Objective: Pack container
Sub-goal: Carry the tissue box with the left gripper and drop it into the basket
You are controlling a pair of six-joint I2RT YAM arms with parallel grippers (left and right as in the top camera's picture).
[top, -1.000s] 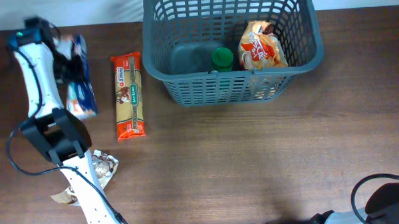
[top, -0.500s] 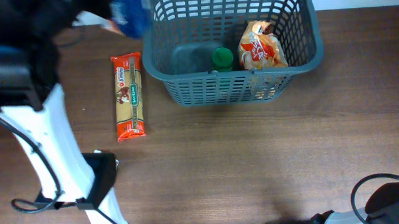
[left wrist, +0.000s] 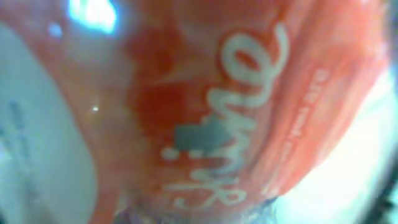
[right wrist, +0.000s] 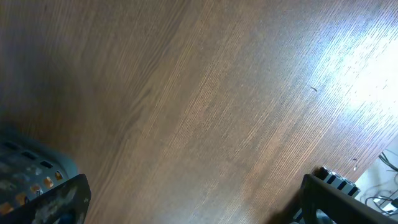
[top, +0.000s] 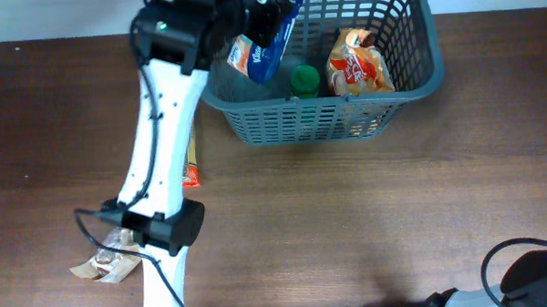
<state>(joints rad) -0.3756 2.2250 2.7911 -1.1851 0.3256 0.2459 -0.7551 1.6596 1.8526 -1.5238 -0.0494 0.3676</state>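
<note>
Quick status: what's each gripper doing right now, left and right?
Left gripper: closed, holding a blue, white and orange packet.
Right gripper: open, holding nothing.

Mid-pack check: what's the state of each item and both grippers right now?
basket: upright on the table, partly filled.
green-lidded jar: upright inside the basket.
orange bag: inside the basket, right side.
blue packet: held over the basket's left end, not yet released.
left gripper: shut on the blue packet.
pasta pack: on the table, only partly visible.
crumpled wrapper: on the table.
right gripper: open, empty.
</note>
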